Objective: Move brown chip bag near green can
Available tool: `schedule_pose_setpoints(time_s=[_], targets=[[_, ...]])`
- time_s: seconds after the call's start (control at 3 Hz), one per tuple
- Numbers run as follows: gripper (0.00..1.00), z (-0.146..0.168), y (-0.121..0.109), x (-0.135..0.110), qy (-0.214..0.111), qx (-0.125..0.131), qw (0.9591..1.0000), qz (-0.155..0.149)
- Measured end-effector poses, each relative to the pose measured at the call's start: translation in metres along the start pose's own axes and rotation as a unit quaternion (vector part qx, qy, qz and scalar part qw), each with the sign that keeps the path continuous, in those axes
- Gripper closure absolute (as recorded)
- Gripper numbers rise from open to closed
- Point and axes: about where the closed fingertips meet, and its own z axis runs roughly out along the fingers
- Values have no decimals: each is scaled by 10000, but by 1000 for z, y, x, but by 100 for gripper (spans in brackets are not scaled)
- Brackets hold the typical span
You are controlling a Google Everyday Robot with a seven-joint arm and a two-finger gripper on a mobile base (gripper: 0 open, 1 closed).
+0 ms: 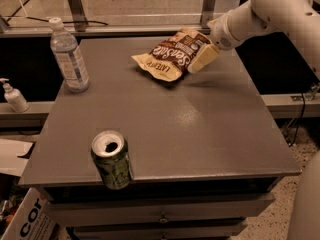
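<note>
The brown chip bag (172,55) lies flat at the far middle of the grey table (200,129), cream band toward the near left. The green can (112,159) stands upright at the table's near left edge, silver top open. My gripper (202,59) comes in from the upper right on a white arm and sits at the bag's right edge, its cream finger over the bag's right side. The bag rests on the table. A wide stretch of tabletop separates the bag from the can.
A clear plastic water bottle (69,56) stands at the table's far left. A small pump bottle (13,96) sits on a ledge left of the table. A cardboard box (27,219) is on the floor at the lower left. A rail runs behind the table.
</note>
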Motion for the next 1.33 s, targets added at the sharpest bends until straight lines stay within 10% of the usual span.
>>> schedule_pose_setpoints(time_s=[0.33,1.33], targets=[[0,28,-5,-8,-29,-89,9999,82],[64,48,-2,8,35,-118,9995,285]])
